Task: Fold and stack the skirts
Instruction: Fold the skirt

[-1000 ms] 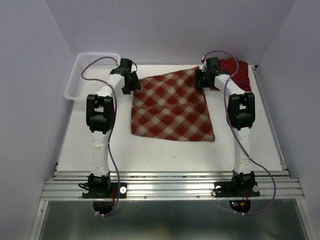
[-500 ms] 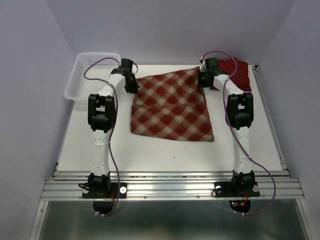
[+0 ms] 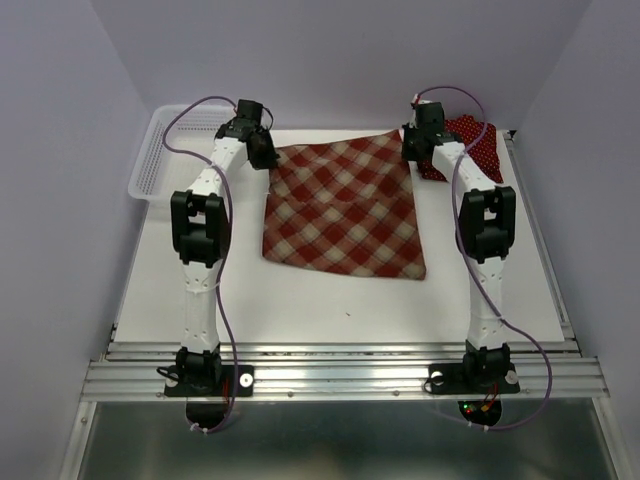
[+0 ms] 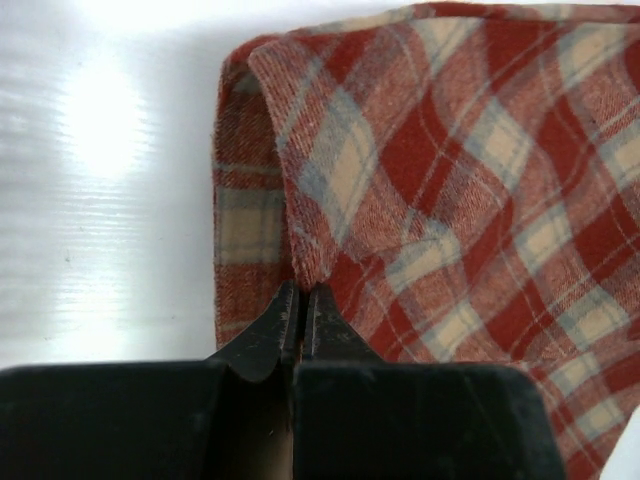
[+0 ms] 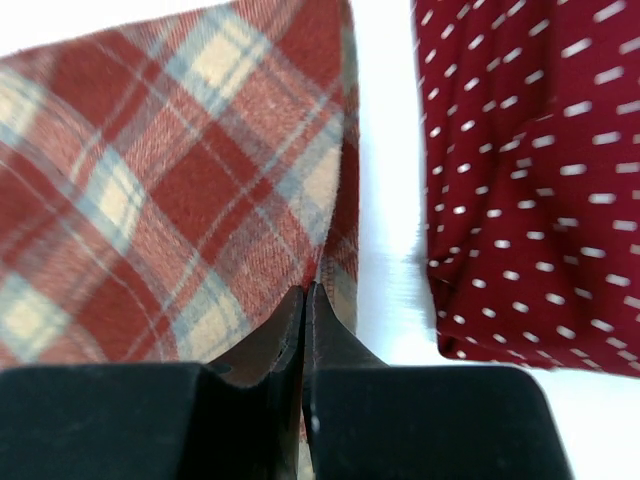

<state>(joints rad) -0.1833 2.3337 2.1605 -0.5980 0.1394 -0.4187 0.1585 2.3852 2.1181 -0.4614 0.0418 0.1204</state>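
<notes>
Both arms stretch away from their bases toward the far edge of the table, elbows raised and wrists tipped downward. The left tool sits at the far left corner of the plaid skirt, and the right tool sits at its far right corner.

In the left wrist view, the left tool's fingers are pressed together with a raised fold of the plaid cloth pinched at their tips. The hem curls over just ahead of them. In the right wrist view, the right tool's jaws are likewise clamped tight on the skirt's edge, which rises as a ridge into the tips.

The plaid skirt spreads between the two tools and toward the arm bases. It lies mostly flat on the table, in red and cream check with thin grey-blue lines, and its near edge runs slightly askew. A dark red polka-dot skirt lies crumpled just to the right of the right tool, apart from the plaid. A white mesh basket stands to the left of the left tool.
</notes>
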